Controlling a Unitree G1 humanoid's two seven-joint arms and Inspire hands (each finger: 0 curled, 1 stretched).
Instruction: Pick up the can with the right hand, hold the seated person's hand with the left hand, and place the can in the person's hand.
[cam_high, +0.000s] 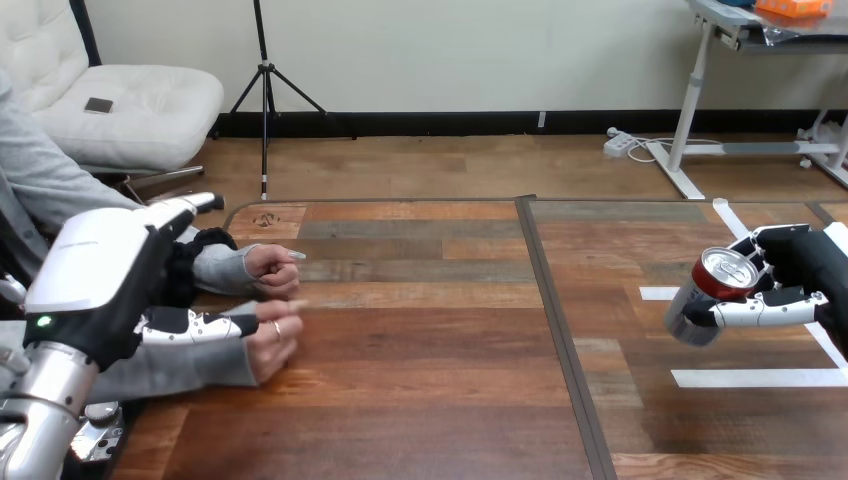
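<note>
Can (700, 298) is sitting tilted in the right hand (812, 265), raised above the right part of the wooden surface (430, 380).
The right hand is curling its fingers (765, 311) round the can's side. The left hand (95, 265) is reaching with straight fingers (200, 324), one close to the person's nearer hand (272, 342); the person's farther hand (268, 268) is resting just beside it on the surface.

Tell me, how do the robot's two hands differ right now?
The right hand is curled round a tilted can; the left hand carries no can and sits by the person's hands. The right hand is over the table's right side, apart from the person; the left hand is at its left side. The left hand shows its white back shell, the right hand mostly black. Both are machine hands.
</note>
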